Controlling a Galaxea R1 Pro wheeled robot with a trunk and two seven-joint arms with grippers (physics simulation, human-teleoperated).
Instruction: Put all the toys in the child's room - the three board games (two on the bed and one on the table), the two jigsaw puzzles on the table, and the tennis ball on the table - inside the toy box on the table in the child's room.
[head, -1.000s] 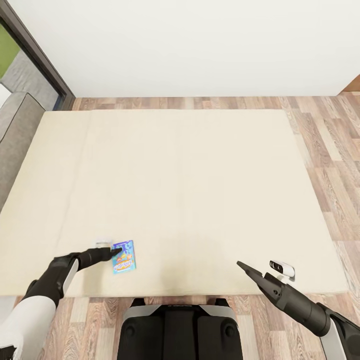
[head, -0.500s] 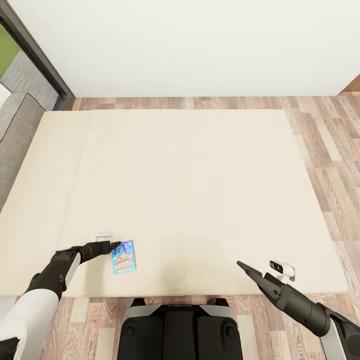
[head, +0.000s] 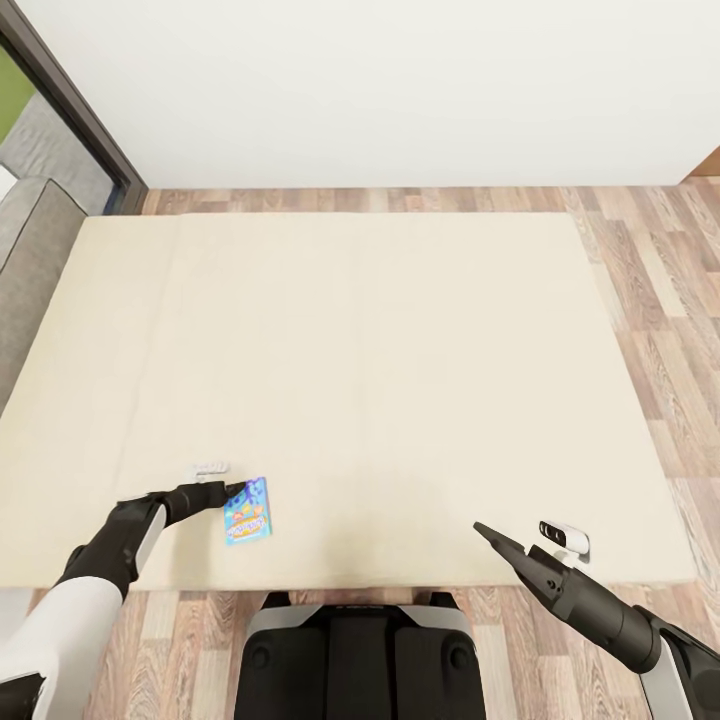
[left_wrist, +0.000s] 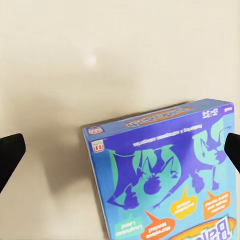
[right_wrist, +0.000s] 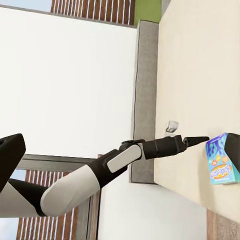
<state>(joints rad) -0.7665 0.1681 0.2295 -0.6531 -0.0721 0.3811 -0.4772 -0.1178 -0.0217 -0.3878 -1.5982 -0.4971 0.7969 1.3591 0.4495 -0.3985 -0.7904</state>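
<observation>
On the beige bed (head: 400, 330), the blue game box (head: 247, 510) lies just ahead of the parted, empty left gripper (head: 228, 492), long axis crosswise to the fingers; right gripper (head: 485, 532), farther off, jaw state indeterminate

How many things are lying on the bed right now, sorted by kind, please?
Blue board game: 1
Total on the bed: 1
</observation>
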